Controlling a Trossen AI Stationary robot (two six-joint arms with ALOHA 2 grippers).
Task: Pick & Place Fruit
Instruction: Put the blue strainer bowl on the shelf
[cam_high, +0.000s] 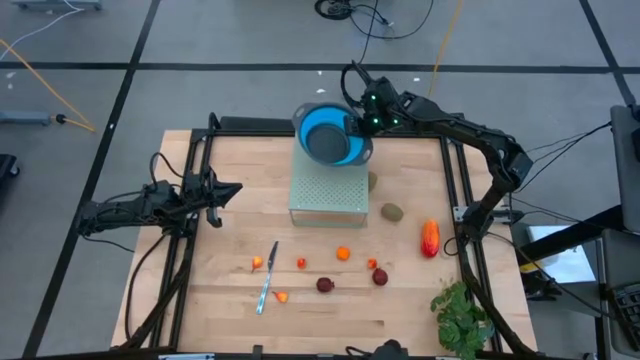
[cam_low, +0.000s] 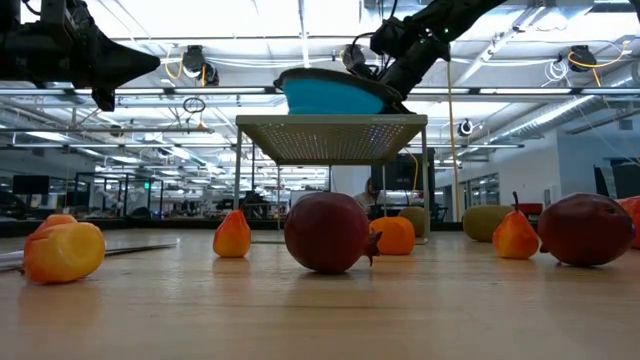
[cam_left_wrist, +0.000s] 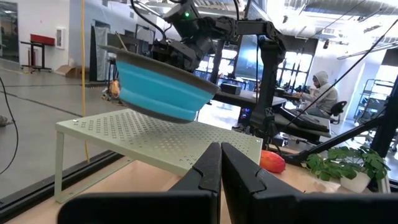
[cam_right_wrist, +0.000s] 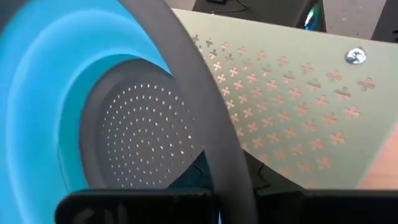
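Note:
A blue collapsible colander (cam_high: 328, 137) with a grey rim and a perforated grey bottom hangs tilted over the far part of a pale green perforated shelf (cam_high: 328, 195). My right gripper (cam_high: 360, 117) is shut on its rim. The fruit lies on the table: an olive-brown oval (cam_high: 392, 211), a red-orange oblong (cam_high: 430, 238), two maroon balls (cam_high: 325, 285) (cam_high: 380, 277), and tiny orange and red pieces (cam_high: 343, 253) (cam_high: 301, 263). My left gripper (cam_high: 232, 189) is shut, hovering left of the shelf and holding nothing. My right gripper holds the colander by its grey rim (cam_right_wrist: 214, 155) on the side toward the table's far right, coming slanting from that side. Its own body partly hides the fingers in the wrist view. The colander (cam_left_wrist: 161, 87) is tilted; whether its bottom touches the shelf (cam_left_wrist: 155, 140) I cannot tell.
A slim silver knife (cam_high: 267, 280) lies among the small pieces at the near left. A green leafy plant (cam_high: 460, 318) stands at the near right corner. Black frame rails (cam_high: 466, 215) run along both sides of the table. A person (cam_left_wrist: 320, 93) sits in the room beyond.

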